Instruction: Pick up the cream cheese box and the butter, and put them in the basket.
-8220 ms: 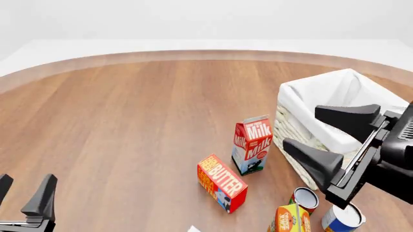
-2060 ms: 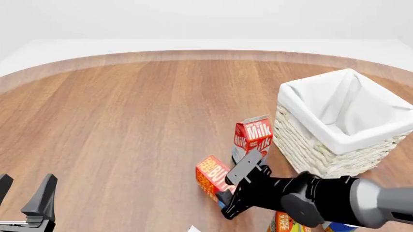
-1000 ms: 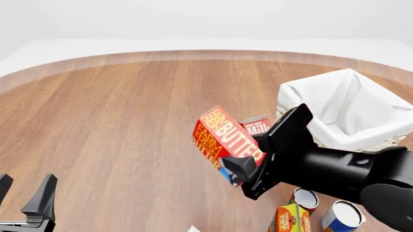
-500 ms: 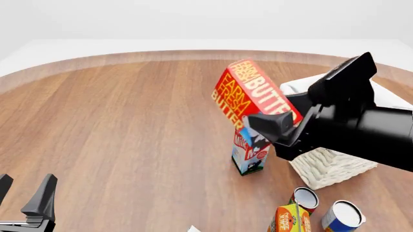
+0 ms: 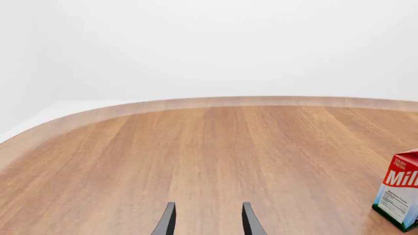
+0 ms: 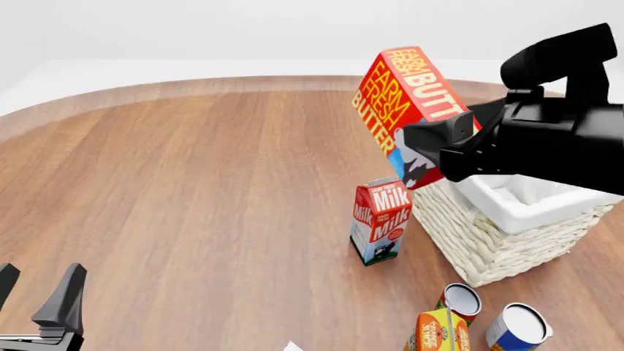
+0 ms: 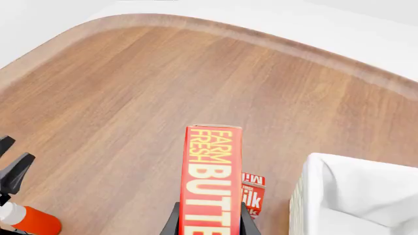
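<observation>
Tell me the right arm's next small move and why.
Probably carry the butter a little farther right, over the basket, before lowering it. The right gripper is shut on the carton, held tilted in the air above the milk carton, near the basket's left rim, not yet over the opening.
</observation>
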Controlling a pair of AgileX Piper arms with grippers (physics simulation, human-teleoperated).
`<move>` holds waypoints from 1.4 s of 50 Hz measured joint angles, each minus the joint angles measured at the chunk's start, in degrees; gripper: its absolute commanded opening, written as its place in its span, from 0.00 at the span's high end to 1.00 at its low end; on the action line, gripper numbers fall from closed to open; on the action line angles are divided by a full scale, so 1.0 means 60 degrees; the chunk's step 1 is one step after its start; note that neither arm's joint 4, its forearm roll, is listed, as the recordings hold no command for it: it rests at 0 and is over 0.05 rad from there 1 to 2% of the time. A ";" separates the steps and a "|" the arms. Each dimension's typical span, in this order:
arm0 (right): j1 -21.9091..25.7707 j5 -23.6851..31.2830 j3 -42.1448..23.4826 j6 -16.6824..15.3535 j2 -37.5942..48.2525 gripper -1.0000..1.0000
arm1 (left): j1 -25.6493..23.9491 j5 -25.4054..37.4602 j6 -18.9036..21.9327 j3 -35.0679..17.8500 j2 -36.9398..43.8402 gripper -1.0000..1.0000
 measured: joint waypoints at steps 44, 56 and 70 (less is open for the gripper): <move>-0.3080 0.0807 -0.1075 -0.0181 0.0804 1.00 | 0.0000 0.0000 0.0000 0.0000 0.0000 0.00; -0.3676 0.0852 -0.1055 -0.0236 0.0851 1.00 | 0.0000 0.0000 0.0000 0.0000 0.0000 0.00; -0.4320 0.0539 -0.0875 -0.0071 0.1104 1.00 | 0.0000 0.0000 0.0000 0.0000 0.0000 0.00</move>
